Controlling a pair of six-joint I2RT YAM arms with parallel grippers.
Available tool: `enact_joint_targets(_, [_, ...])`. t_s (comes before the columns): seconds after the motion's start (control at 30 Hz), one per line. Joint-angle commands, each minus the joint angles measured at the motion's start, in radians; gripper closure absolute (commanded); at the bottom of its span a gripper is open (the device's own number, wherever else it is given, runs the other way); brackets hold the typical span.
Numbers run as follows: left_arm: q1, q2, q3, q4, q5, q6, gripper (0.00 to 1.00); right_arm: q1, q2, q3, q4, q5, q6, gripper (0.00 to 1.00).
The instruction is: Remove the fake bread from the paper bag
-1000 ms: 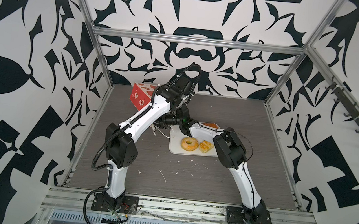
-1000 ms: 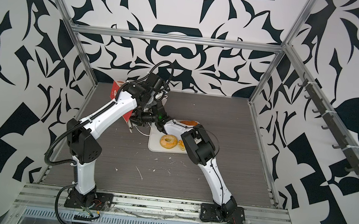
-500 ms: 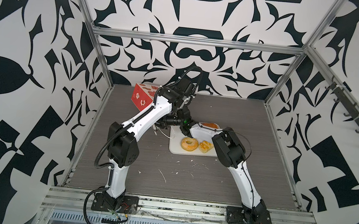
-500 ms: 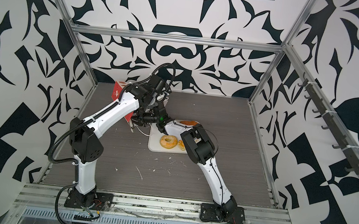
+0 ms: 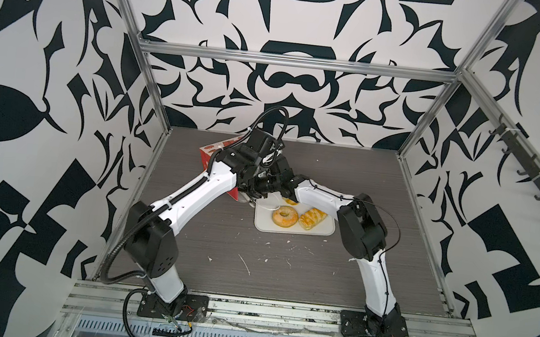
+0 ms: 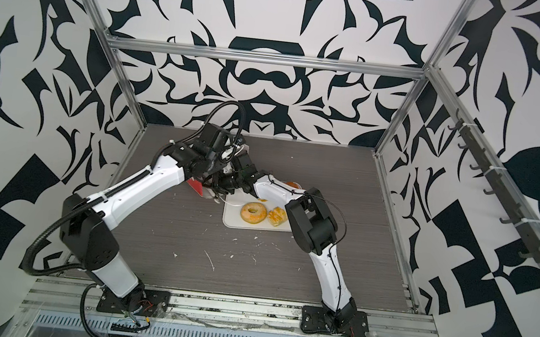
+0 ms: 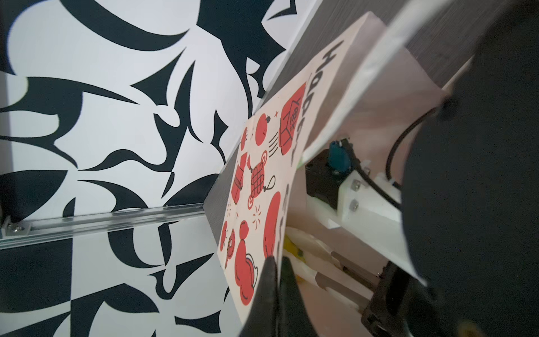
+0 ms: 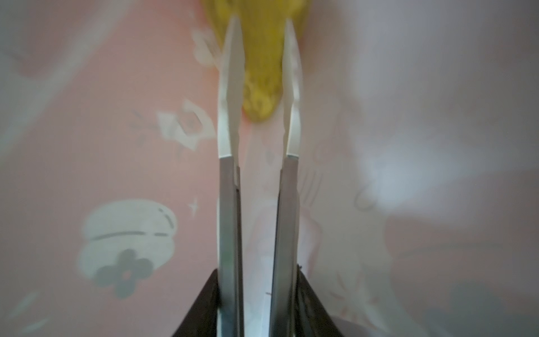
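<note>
Your left hand [image 7: 275, 280] pinched tight on the paper bag [image 7: 262, 175] at its rim, your right hand [image 8: 260, 26] inside it, part open with a yellow croissant [image 8: 262, 87] beyond its fingers, doughnut [image 5: 285, 216] and glazed pastry [image 5: 312, 217] on the white tray [image 5: 262, 222]

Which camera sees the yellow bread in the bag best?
Right wrist view: the yellow bread sits beyond the right gripper fingers. The left wrist view shows only a yellow sliver in the bag. In both top views arms hide it.

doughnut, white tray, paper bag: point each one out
doughnut [image 5: 277, 217], in a top view, ring left of hole
white tray [image 5: 263, 223], in a top view, bare front-left corner
paper bag [image 7: 256, 181], left wrist view, red-printed panel
</note>
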Motion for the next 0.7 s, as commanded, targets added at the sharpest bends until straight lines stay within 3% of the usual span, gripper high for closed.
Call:
enact_joint_targets(0.0, [0.001,-0.081,-0.094,0.112,0.061,-0.031,1.0,0.003,-0.077,-0.043,-0.061,0.048,-0.104,0.61])
enact_joint_targets(0.37, [0.001,-0.246,-0.367,0.221,0.1,-0.1,1.0,-0.002,-0.226,-0.198,-0.104,0.166,-0.142,0.61])
enact_joint_targets(0.67, [0.001,-0.305,-0.445,0.235,0.118,-0.136,1.0,-0.003,-0.343,-0.334,-0.065,0.247,-0.13,0.63])
